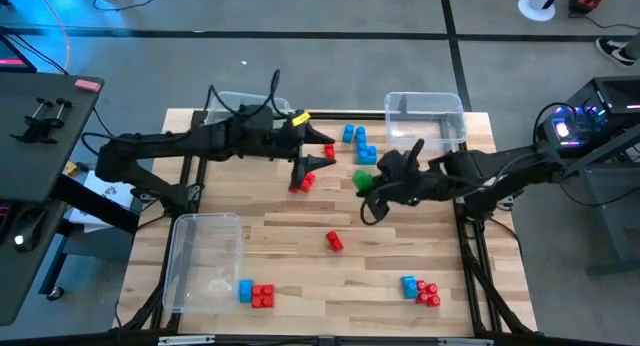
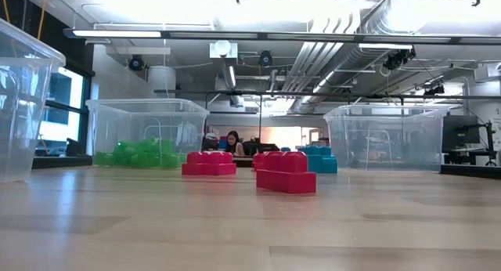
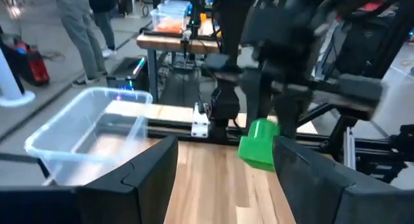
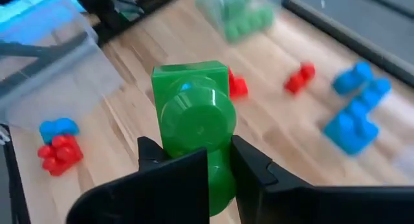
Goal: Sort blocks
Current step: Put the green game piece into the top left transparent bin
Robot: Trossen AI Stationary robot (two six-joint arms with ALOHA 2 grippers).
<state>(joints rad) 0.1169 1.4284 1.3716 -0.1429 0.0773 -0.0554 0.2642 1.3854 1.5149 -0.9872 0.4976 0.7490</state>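
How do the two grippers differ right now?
The right gripper is shut on a green block, its fingers pinching it; the left gripper is open and holds nothing. In the high view the right gripper sits over the table's middle right, while the left gripper reaches toward the centre beside red blocks. Both are dark two-finger grippers over the wooden table.

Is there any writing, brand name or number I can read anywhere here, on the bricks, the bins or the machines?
None can be read.
Blocks: studs only, no lettering visible.
Clear bins: no labels visible.
Green block in the right pincer: plain.
Lit equipment beside the table: too small and blurred to read.
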